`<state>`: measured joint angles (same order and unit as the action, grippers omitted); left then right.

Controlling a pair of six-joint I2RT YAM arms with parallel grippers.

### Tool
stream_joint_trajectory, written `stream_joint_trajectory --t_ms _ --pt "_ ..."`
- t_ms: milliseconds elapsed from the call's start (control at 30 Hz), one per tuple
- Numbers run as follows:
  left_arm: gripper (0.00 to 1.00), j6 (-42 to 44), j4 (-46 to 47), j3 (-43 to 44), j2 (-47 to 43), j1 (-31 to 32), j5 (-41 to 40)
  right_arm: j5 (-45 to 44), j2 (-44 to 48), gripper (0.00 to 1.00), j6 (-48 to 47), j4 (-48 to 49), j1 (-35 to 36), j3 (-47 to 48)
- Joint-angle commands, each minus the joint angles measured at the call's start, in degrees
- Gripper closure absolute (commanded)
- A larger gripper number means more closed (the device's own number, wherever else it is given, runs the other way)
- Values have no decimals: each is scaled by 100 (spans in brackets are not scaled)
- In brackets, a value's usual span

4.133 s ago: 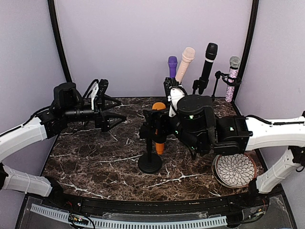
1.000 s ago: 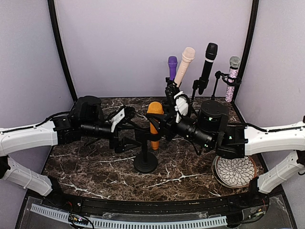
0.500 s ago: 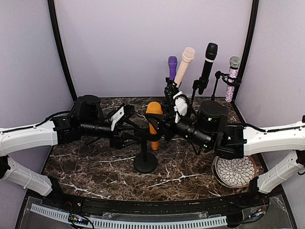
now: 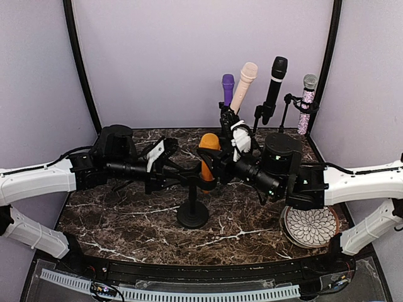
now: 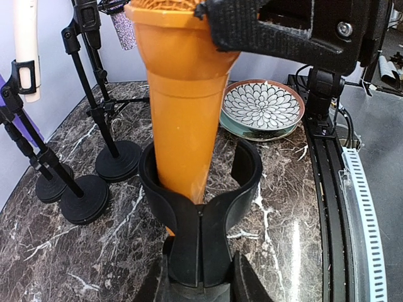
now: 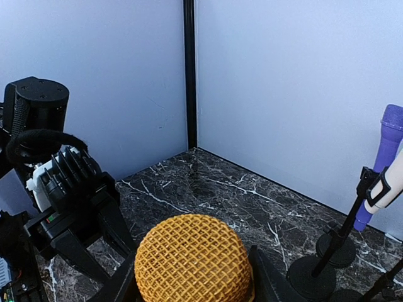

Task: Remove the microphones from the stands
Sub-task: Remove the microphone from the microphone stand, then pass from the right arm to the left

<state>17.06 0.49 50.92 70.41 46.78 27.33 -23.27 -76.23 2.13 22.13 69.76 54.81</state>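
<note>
An orange microphone (image 4: pixel 206 154) with a mesh head (image 6: pixel 192 261) sits tilted in the black clip (image 5: pixel 201 207) of a short stand (image 4: pixel 192 214) at the table's middle. My right gripper (image 4: pixel 212 162) comes in from the right and is shut on the microphone's head, one finger (image 6: pixel 264 277) on each side. My left gripper (image 4: pixel 181 175) reaches in from the left. Its fingers (image 5: pixel 249 283) press both sides of the clip's stem just below the cradle. The microphone's lower body (image 5: pixel 186 113) still rests inside the clip.
Along the back stand a purple microphone (image 4: pixel 228 85), a cream one (image 4: pixel 245 78), a black one (image 4: pixel 275 82) and a glittery one (image 4: pixel 307 100), each on its own stand. A patterned plate (image 4: pixel 310 225) lies front right, under the right arm.
My left gripper's jaws have closed in onto the stand's clip stem. The right gripper has shifted the microphone slightly up and to the right. The stand's base has moved slightly to the left.
</note>
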Motion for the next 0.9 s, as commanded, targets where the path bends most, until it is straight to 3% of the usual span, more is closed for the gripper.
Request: stream_joint_trajectory --t_ms 0,100,167,267,333,633,867 --pt "91 104 -203 68 -100 28 18 -1240 628 98 -386 -190 -20 -153" --pt "85 18 -168 71 -98 30 -34 -1455 1145 98 -332 -237 -32 -405" --pt "69 -118 -94 71 -97 32 -71 -1533 1450 98 -247 -248 -37 -536" --pt "65 -225 6 72 -109 28 17 -1528 1785 98 -152 -241 -33 -655" --pt "57 -297 119 54 -98 31 78 -1455 1885 97 -26 -190 -32 -710" --pt "4 -517 265 52 -105 32 106 -1244 1924 97 38 -61 -33 -676" --pt "1 -665 441 17 -302 23 159 -1125 2055 97 74 -121 -32 -598"
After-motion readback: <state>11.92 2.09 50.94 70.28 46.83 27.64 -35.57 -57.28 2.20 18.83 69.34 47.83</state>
